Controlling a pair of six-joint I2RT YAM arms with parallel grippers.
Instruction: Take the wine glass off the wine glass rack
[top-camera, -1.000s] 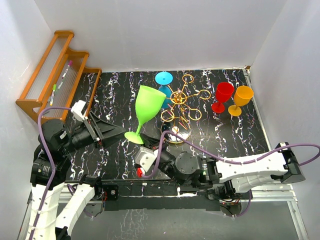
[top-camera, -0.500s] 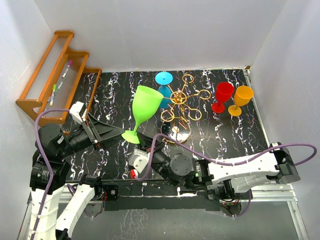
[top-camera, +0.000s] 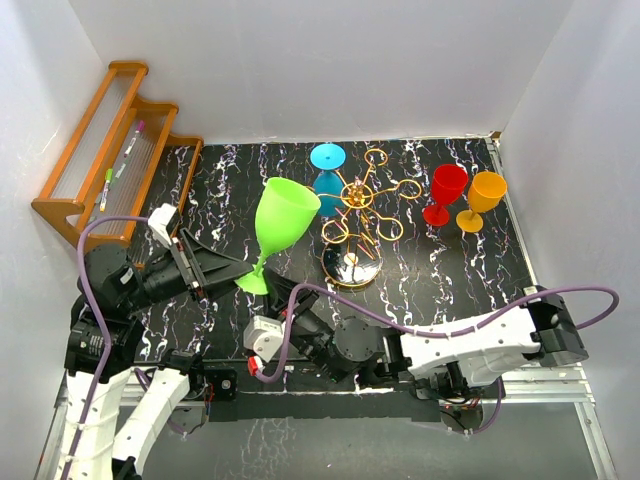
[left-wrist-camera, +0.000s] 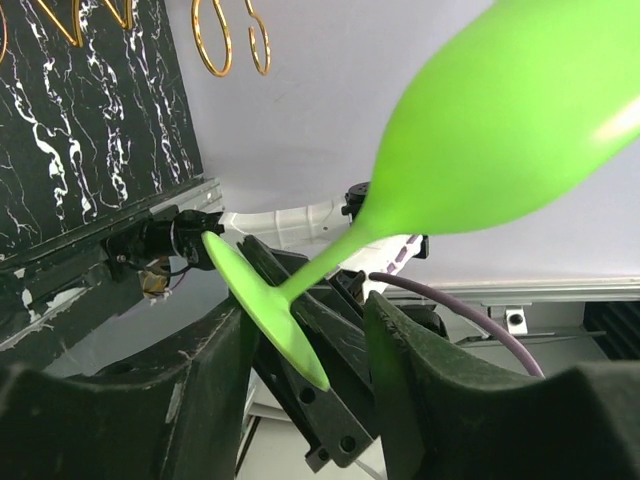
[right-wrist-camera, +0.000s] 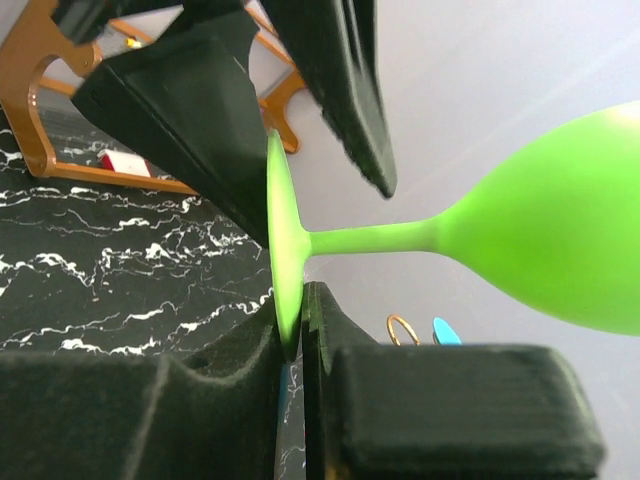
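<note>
A green wine glass (top-camera: 283, 213) is held in the air, tilted, left of the gold wire rack (top-camera: 362, 205) and apart from it. My right gripper (top-camera: 270, 290) is shut on the rim of the glass's foot (right-wrist-camera: 283, 270); the jaws pinch it from both sides in the right wrist view (right-wrist-camera: 298, 320). My left gripper (top-camera: 240, 272) is open, with its fingers on either side of the same foot (left-wrist-camera: 265, 310); the foot lies close to one finger, with a gap to the other. A blue glass (top-camera: 327, 158) hangs upside down on the rack.
A red glass (top-camera: 446, 190) and an orange glass (top-camera: 485, 195) stand at the back right of the black marbled table. The orange-brown wooden stepped shelf (top-camera: 110, 150) with pens stands at the back left. White walls close in three sides.
The right arm has carried the green glass slightly left, away from the rack. The glass's foot now sits between the left gripper's open fingers.
</note>
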